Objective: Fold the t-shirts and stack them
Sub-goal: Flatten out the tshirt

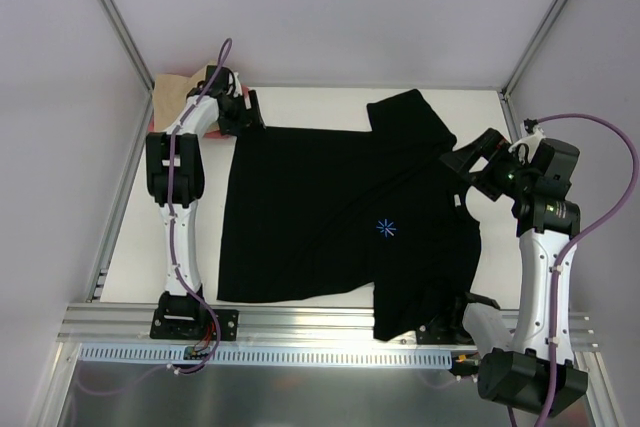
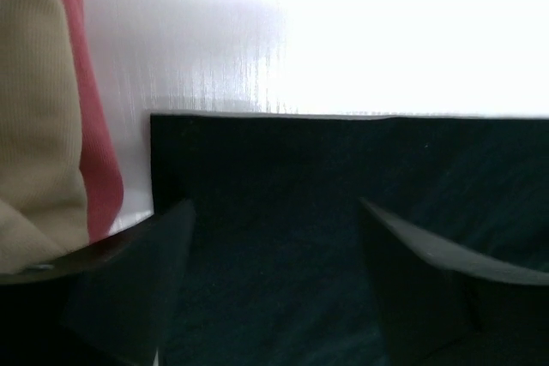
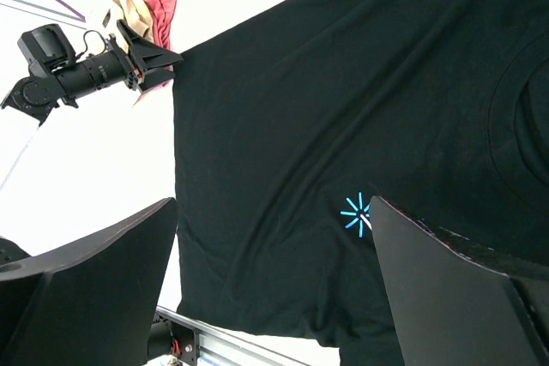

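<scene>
Top external view: a black t-shirt [image 1: 340,207] lies spread flat on the white table [image 1: 310,102], hem to the left and collar to the right. One sleeve points to the far edge. The other hangs over the aluminium rail [image 1: 300,319] at the near edge. Its only marking is a small light-blue starburst mark [image 1: 387,228] of thin rays on the chest. The left gripper [image 1: 247,113] sits at the shirt's far-left hem corner. Behind that arm, in the table's far-left corner, a tan t-shirt [image 1: 168,102] lies bunched against a pink-red t-shirt [image 1: 176,75]. The right gripper [image 1: 466,163] hangs over the shirt's right side, near the collar.

Left wrist view: the left gripper [image 2: 274,285] has its fingers [image 2: 129,297] spread wide over the square hem corner of the black t-shirt [image 2: 343,169]. Black cloth shows between them, and whether they touch the fabric I cannot tell. Just left of the corner, the pink-red t-shirt [image 2: 96,160] edges the tan t-shirt [image 2: 34,117].

Right wrist view: the right gripper [image 3: 274,289] is spread wide and holds nothing, with its fingers [image 3: 463,297] well above the cloth. The starburst mark [image 3: 354,214] shows between them, just beside the right-hand finger. Across the shirt, the left gripper [image 3: 153,61] has its jaws parted at the hem corner, with the tan and pink-red bundle right behind it.
</scene>
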Tool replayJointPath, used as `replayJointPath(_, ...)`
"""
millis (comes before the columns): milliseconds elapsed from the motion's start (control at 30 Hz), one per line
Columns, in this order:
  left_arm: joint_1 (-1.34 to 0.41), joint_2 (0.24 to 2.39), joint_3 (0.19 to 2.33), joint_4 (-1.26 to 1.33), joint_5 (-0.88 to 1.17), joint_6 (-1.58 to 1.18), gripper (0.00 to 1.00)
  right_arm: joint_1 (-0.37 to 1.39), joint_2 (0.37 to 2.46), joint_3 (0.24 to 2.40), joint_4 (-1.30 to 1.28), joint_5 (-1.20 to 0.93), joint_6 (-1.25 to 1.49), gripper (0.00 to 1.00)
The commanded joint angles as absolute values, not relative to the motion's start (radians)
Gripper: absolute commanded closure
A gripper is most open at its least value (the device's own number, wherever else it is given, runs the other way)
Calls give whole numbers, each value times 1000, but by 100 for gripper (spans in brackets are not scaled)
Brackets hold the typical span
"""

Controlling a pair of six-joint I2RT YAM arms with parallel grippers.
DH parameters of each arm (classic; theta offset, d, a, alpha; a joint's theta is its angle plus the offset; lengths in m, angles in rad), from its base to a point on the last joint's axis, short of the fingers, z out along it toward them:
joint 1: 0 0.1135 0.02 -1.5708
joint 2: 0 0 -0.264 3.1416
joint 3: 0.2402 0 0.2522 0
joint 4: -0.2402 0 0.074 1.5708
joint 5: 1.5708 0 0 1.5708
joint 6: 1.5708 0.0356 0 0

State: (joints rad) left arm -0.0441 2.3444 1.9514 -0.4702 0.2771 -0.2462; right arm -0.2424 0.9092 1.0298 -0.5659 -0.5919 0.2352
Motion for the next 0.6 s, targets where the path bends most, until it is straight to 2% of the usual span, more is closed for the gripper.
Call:
replayJointPath(0,-34,2379,2054,-534,284,-256,28,-238,911,1080,-552,-623,241,1)
replayJointPath(67,-34,2414,2088,-549,304,-262,47,-239,913,1077,-551,-632,244,1)
replayJointPath(100,-32,2425,2120,-558,304,-270,61,-238,910,1075,-552,-634,245,0)
replayJointPath(167,-31,2450,2141,-568,305,-282,62,-239,905,1075,-551,-637,245,1)
replayJointPath(233,-31,2474,2187,-587,295,-291,57,-239,904,1075,-552,-640,247,0)
replayJointPath(333,-25,2499,2238,-603,287,-302,55,-239,903,1080,-554,-638,247,0)
replayJointPath(567,-14,2516,2246,-626,288,-331,56,-239,904,1085,-545,-647,265,1)
